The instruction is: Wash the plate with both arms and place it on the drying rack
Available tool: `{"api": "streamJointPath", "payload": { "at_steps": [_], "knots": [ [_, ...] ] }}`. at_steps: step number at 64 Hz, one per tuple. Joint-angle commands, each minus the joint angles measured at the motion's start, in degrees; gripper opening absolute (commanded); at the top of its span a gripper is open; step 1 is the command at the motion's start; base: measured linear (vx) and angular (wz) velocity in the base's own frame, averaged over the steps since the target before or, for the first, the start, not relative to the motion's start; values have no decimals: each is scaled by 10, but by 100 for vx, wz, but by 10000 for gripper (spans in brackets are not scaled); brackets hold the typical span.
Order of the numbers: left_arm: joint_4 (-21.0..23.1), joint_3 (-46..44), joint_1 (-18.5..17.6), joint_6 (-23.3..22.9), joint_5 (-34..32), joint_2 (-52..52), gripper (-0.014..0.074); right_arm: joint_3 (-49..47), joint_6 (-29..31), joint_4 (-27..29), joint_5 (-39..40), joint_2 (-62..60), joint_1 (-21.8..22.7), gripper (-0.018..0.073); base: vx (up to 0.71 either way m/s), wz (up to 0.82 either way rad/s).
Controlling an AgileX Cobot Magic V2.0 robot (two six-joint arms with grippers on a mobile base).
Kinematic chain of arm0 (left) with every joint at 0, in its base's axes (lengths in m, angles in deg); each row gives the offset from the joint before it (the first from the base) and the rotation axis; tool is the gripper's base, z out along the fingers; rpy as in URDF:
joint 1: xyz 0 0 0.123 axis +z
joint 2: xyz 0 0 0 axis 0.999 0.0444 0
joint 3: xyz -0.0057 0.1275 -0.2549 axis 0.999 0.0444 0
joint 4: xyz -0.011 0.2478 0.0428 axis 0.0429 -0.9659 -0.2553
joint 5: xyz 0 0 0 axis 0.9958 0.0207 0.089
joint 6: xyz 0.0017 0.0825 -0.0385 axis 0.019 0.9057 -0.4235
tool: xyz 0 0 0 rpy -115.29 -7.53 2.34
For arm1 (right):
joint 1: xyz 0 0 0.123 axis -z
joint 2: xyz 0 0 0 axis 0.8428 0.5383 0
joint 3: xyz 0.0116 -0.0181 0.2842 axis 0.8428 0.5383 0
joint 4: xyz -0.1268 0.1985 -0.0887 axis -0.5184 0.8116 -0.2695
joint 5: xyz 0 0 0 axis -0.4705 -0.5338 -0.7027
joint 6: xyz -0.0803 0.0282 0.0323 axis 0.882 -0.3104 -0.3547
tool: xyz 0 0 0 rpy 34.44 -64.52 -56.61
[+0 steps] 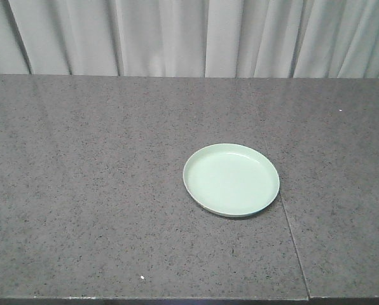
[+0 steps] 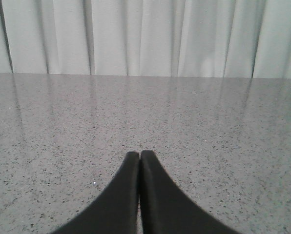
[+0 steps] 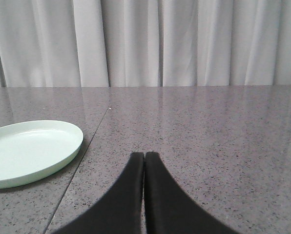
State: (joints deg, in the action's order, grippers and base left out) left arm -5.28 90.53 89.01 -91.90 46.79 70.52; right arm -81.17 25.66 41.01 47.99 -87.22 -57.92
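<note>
A mint-green plate [image 1: 231,180] lies flat on the grey stone counter [image 1: 81,190], at about four o'clock from its middle in the front view. The left gripper [image 2: 139,155] and the right gripper [image 3: 144,157] are both pressed together, holding nothing. The plate sits at ten o'clock from the right gripper, well apart.

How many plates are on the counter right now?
1. The plate lies flat on the counter, right of centre, just left of the seam. The left wrist view shows none; nothing in view could hide another.
</note>
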Motion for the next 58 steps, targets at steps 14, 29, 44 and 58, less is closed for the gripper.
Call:
{"api": "streamJointPath", "payload": {
  "at_steps": [14, 29, 44, 58],
  "knots": [
    [4, 9, 0, -3, -40, -9, -6, -90, 41, -23, 13, 46, 4, -9, 0, 0],
    [4, 9, 0, -3, -40, -9, -6, -178, 73, -23, -43, 178, 4, -9, 0, 0],
    [4, 9, 0, -3, -40, -9, -6, -290, 74, -18, -183, 315, 4, -9, 0, 0],
    [4, 9, 0, -3, -40, -9, -6, -345, 75, -14, -258, 422, 4, -9, 0, 0]
  ]
}}
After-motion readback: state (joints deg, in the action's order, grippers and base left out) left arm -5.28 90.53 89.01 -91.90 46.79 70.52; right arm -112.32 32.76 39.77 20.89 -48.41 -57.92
